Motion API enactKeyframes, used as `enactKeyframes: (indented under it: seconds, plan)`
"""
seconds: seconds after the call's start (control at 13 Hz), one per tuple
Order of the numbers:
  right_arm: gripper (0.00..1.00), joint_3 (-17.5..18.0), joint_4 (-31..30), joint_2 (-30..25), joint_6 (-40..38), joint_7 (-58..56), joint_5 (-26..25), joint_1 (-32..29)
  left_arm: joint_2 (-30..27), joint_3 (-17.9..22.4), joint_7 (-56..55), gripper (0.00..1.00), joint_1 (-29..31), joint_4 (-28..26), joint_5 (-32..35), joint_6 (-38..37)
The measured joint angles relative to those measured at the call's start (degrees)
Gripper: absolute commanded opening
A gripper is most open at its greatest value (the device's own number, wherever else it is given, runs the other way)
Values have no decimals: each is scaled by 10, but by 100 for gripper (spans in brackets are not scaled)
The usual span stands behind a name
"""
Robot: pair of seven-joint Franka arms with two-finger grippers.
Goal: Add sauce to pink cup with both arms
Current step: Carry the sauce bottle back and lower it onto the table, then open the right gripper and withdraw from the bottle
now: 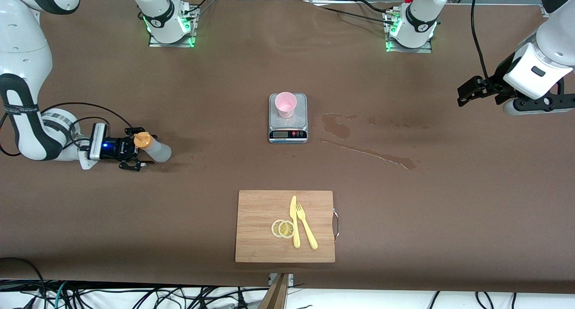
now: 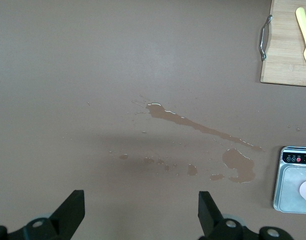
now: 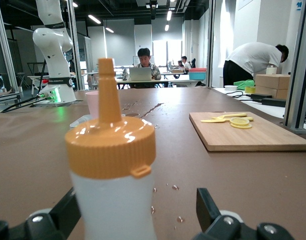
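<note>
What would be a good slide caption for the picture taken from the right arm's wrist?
Sauce bottle upright between the right gripper's open fingers, pink cup and cutting board past it.

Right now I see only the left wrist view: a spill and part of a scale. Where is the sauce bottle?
Observer: The sauce bottle stands upright toward the right arm's end of the table, with its orange cap on.
Operator: Is it gripped?
Observer: No. The right arm's jaws are open around it, with a clear gap on one side.
Operator: What lies on the board besides the fork?
Observer: Two lemon slices lie on the cutting board, touching a yellow knife.
</note>
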Motion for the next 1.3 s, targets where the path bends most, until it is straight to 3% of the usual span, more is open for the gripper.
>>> enactKeyframes:
  seconds: [0.38,0.69,1.3]
  plan:
    - [100,-23,17,-22,-13,-6,-76,-13,0,0,0,100,0,0,0,0]
    - [100,-26,23,-117,-6,38,-165,-28,0,0,0,100,0,0,0,0]
    - [100,-26,7,-313,23,313,-325,-27,0,0,0,100,0,0,0,0]
